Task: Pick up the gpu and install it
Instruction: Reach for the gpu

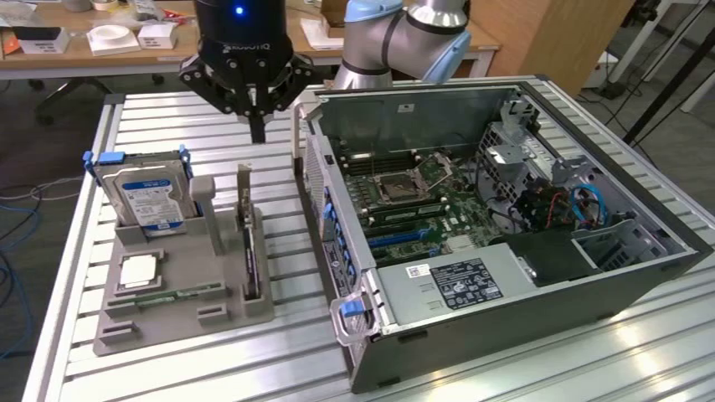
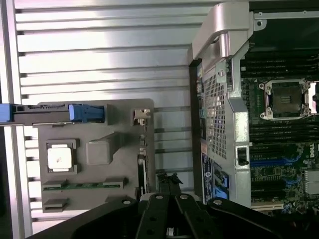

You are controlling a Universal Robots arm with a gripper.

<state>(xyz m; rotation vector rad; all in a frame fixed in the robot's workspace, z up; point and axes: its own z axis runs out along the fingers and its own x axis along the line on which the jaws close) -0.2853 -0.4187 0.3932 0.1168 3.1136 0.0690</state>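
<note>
A: Arm pose, quick.
B: Arm (image 1: 393, 40) bends down from the back and the wrist points straight down. The gripper (image 1: 257, 132) (image 2: 168, 180) hangs vertical, high over the table (image 1: 179, 126), touching nothing. Fingers are pressed together with nothing between them.
A: Gpu?
B: The gpu (image 1: 248, 243) (image 2: 143, 167) stands on its long edge in a slot of the holder (image 1: 179, 314). It's below the fingertips, just to one side, well apart from them. Thin dark board, silver bracket at one end.
A: Materials?
B: Holder is matte grey plastic, blocky. Past the gpu from the fingers is the hard drive (image 1: 143, 197), upright, boxy silver, blue-white label, blue clips. Lying flat beyond the gpu is a square silvery processor chip (image 1: 136, 270), and a narrow green memory stick (image 1: 167, 295) stands on its long edge there. Table is shiny ribbed aluminium slats.
A: Room to move?
B: The computer case (image 1: 625, 276) has its side off and lies on the opposite side of the fingers from the holder. Its sheet-metal wall is perforated, and the motherboard (image 1: 430, 209) is exposed inside. In the wrist view the fingertips sit over the bare strip of slats between holder and case. That strip is narrow, with the gpu edge one way and the case wall the other.
</note>
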